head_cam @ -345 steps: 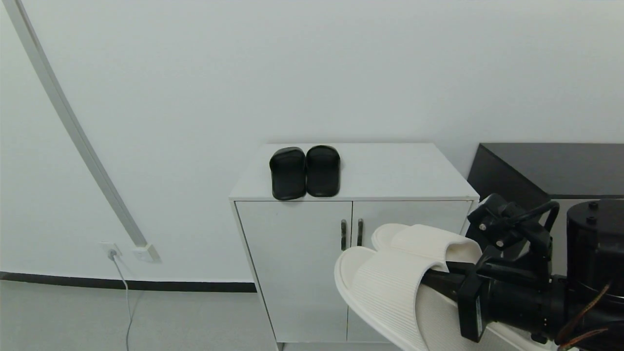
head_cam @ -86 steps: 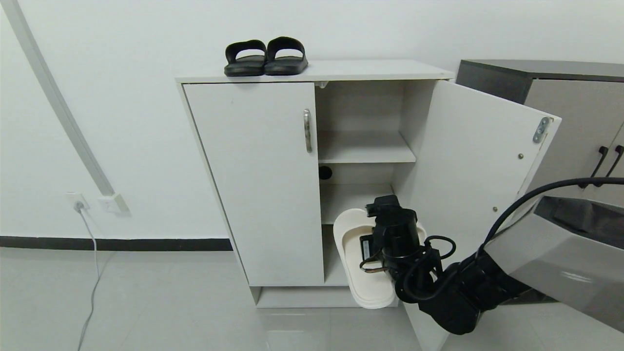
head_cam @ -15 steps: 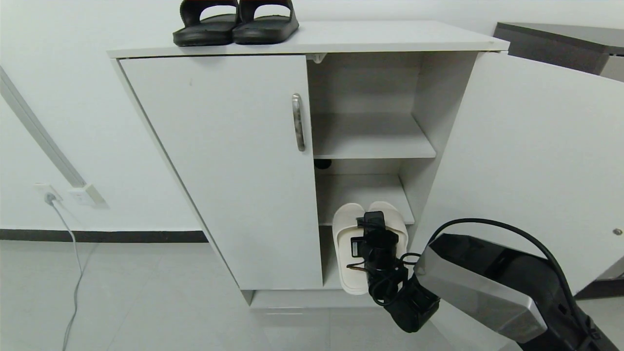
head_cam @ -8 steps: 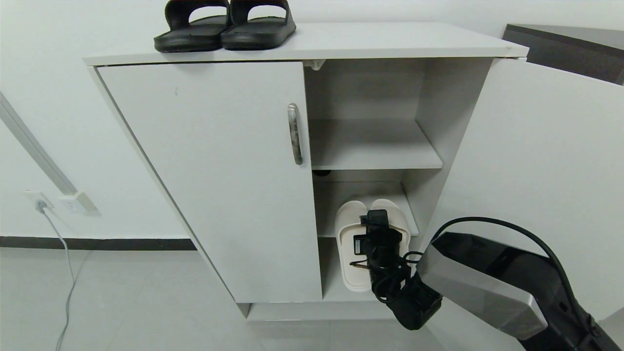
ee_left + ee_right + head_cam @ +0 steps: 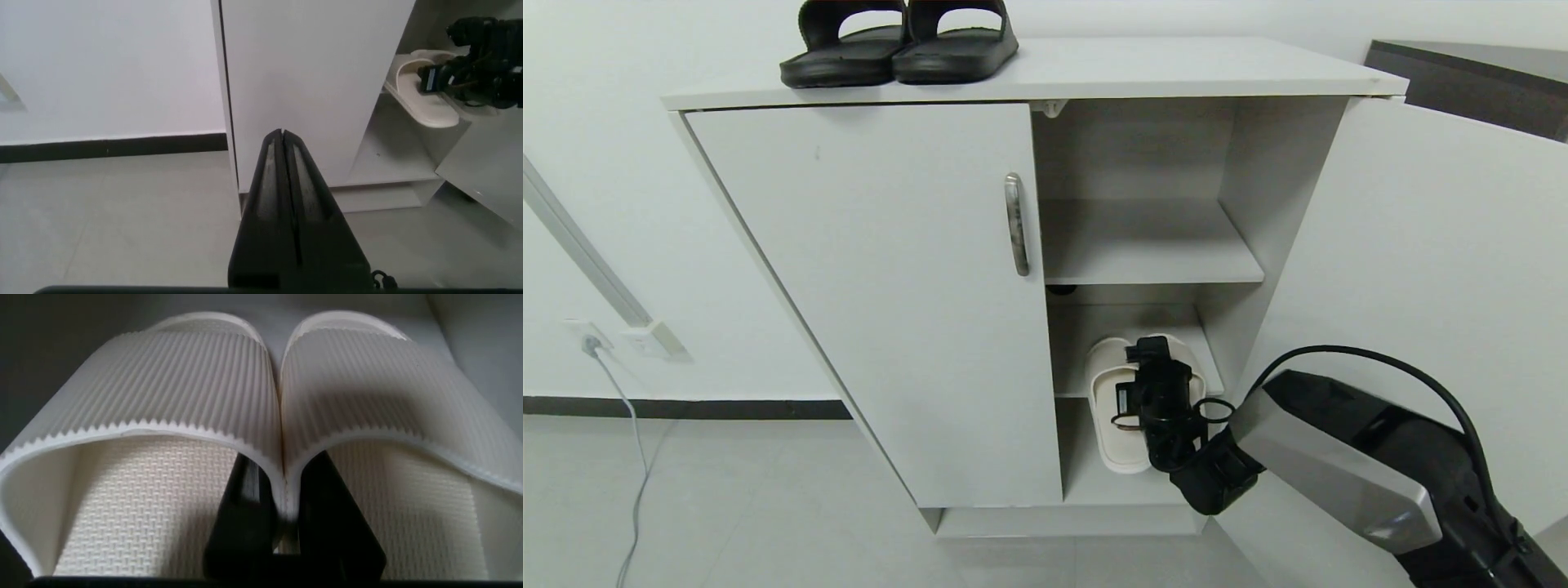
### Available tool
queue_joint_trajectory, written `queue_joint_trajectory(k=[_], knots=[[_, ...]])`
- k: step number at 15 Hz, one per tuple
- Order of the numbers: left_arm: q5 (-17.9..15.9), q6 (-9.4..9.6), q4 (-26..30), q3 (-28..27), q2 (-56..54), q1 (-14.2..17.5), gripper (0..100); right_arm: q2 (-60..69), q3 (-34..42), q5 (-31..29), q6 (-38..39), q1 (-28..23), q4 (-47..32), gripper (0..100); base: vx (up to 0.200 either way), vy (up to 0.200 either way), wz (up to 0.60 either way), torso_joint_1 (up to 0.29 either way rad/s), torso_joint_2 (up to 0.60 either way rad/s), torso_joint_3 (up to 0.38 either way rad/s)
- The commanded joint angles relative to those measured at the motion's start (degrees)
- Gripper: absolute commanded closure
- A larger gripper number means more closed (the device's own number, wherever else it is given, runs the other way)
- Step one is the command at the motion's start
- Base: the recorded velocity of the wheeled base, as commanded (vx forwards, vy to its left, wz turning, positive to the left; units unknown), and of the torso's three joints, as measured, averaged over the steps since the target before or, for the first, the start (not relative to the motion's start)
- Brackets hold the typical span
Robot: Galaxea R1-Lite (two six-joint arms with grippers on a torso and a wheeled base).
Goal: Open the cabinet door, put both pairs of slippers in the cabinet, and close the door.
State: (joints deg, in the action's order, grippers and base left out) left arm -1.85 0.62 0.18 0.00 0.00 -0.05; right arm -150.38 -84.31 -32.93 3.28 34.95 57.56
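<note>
1. Cabinet (image 5: 1094, 72), white, stands against a white wall; to its left we see a wall socket (image 5: 588, 339) with a cable hanging to the grey floor (image 5: 727, 506).
2. On the cabinet's top, toward its left end, the black slippers (image 5: 898, 45) sit side by side, touching.
3. Below them the left door (image 5: 874, 302) is closed, its metal handle (image 5: 1014, 224) upright at the inner edge.
4. We see the left gripper (image 5: 282, 155) pointing toward that closed door, its 2 fingers pressed together with nothing between them.
5. Right of the handle the compartment lies open, with an upper shelf (image 5: 1152, 245) and a lower shelf (image 5: 1111, 320).
6. The white slippers (image 5: 1107, 408) lie side by side, toes over the lower shelf and heels jutting past its front edge; we cannot tell whether the soles rest on it.
7. The right gripper (image 5: 1150, 359) clamps them: 1 finger sits inside each slipper, pinching the 2 adjoining strap walls together.
8. The right door (image 5: 1421, 269) stands swung wide open, with a dark cabinet (image 5: 1470, 73) beyond it.
</note>
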Motion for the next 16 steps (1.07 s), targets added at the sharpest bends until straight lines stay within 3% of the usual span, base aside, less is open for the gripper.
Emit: queue_joint_trajectory(k=[1,9,16], knots=[[0.01,-0.01,-0.01,0.0,0.09,0.05,100,-1.4,-5.07,0.06,0.15,-1.11,-2.1,100,0.0,0.0,0.0,0.0,0.0,0.0],[0.36,-0.01,-0.01,0.0,0.09,0.05,100,-9.49,-23.53,0.23,-0.38,-3.31,-11.07,100,0.0,0.0,0.0,0.0,0.0,0.0],[0.62,-0.09,-0.01,0.0,0.09,0.05,100,-9.14,-29.86,0.67,-0.47,-4.28,-19.42,100,0.0,0.0,0.0,0.0,0.0,0.0]])
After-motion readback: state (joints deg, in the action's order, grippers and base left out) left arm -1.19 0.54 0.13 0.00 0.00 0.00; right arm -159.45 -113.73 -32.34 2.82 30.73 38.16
